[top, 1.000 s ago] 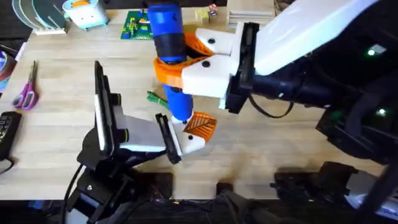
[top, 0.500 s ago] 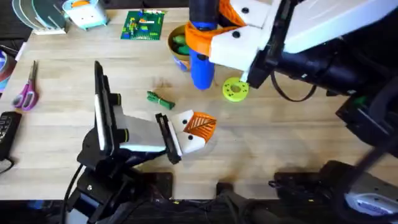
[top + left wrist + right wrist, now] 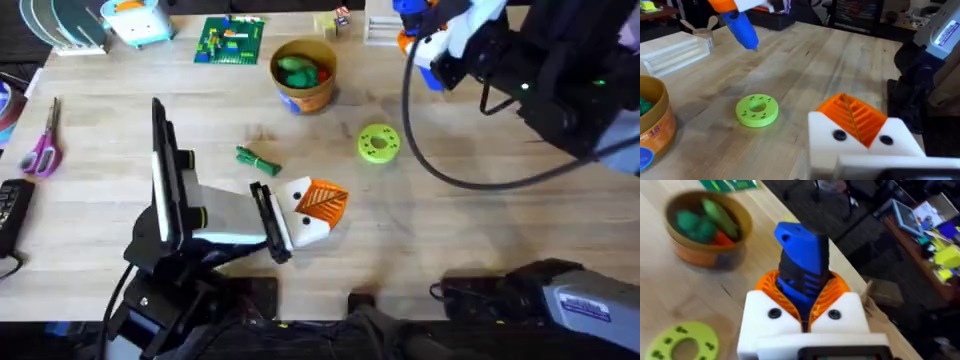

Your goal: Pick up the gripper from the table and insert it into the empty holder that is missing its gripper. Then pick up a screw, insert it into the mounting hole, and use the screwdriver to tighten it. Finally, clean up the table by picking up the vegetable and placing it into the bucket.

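Yellow-orange bucket (image 3: 303, 73) holds green and red toy vegetables (image 3: 705, 222).

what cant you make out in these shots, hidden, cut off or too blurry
- Screwdriver: in the right wrist view the right gripper covers its lower end; in the overhead view the top edge cuts it off.
- Bucket: cut by the left edge in the left wrist view, so its printed side cannot be read.
- Vegetable: too small in the overhead view to tell its kind.
- Left gripper: no screw can be made out at its orange tip.
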Tool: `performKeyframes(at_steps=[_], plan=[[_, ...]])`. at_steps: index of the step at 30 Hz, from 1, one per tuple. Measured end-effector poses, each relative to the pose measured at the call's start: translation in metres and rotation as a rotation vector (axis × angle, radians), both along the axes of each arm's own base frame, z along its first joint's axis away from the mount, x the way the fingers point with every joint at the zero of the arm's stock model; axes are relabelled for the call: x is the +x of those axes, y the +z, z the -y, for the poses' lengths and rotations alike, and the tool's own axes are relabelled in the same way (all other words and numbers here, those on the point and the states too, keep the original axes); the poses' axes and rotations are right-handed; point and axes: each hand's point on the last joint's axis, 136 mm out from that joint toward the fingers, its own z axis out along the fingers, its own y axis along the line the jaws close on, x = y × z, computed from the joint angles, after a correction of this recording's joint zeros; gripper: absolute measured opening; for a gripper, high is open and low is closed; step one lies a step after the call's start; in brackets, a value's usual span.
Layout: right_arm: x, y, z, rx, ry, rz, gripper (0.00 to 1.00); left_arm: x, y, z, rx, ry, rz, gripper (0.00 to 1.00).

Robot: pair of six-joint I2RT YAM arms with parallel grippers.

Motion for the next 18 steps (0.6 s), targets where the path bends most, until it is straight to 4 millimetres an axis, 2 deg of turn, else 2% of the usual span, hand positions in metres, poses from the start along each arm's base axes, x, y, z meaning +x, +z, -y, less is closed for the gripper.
performKeyframes(at_steps=[4,7,9,14,18], plan=[[0.029,-0.047,0.019,-0.305,-0.045,-0.008,0.026,0.0,0.0,0.0,0.0,0.0,0.0,0.005],[0.035,-0.084,0.024,-0.5,-0.014,-0.036,0.026,0.0,0.0,0.0,0.0,0.0,0.0,0.005],[0.035,-0.102,0.023,-0.582,0.018,-0.056,0.026,0.0,0.0,0.0,0.0,0.0,0.0,0.005],[0.029,-0.136,0.02,-0.687,0.086,-0.119,0.026,0.0,0.0,0.0,0.0,0.0,0.0,0.005],[0.014,-0.165,0.026,-0.747,0.139,-0.23,0.026,0.0,0.0,0.0,0.0,0.0,0.0,0.005]])
